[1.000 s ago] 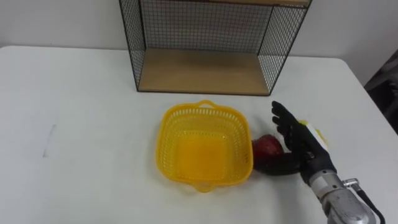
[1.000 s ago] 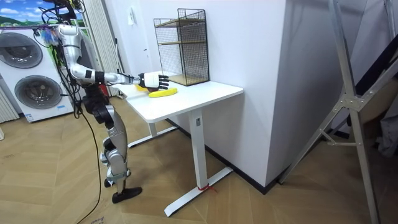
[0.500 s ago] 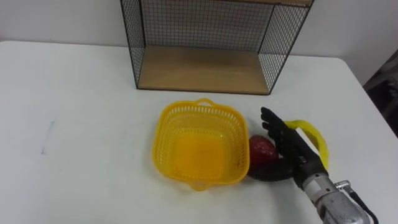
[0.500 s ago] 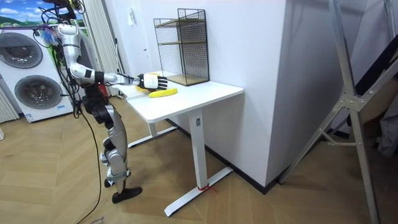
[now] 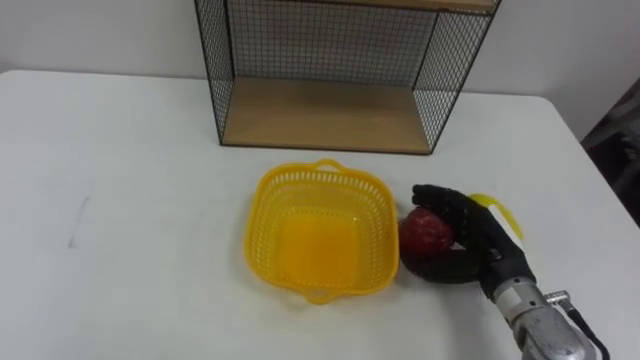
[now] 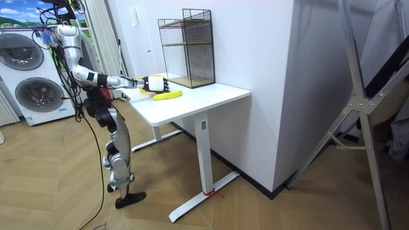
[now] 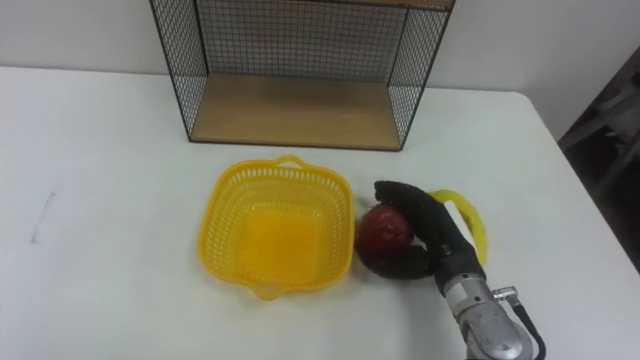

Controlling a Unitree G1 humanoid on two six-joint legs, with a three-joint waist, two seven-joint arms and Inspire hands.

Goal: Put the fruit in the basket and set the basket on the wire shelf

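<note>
You count one white surface (image 5: 130,150). On it stand one yellow basket (image 5: 262,235) and one wire shelf (image 5: 330,60). In the eye views, the wire shelf shows you two wooden boards: one lower board (image 5: 320,112) and one upper board at the top edge. You count two pieces of fruit: one red fruit (image 5: 427,232) and one yellow banana (image 5: 497,208). You count one right hand (image 5: 470,240). In the room view you count two washing machines, an upper one (image 6: 35,48) and a lower one (image 6: 38,94), and one grey metal frame (image 6: 358,96).
</note>
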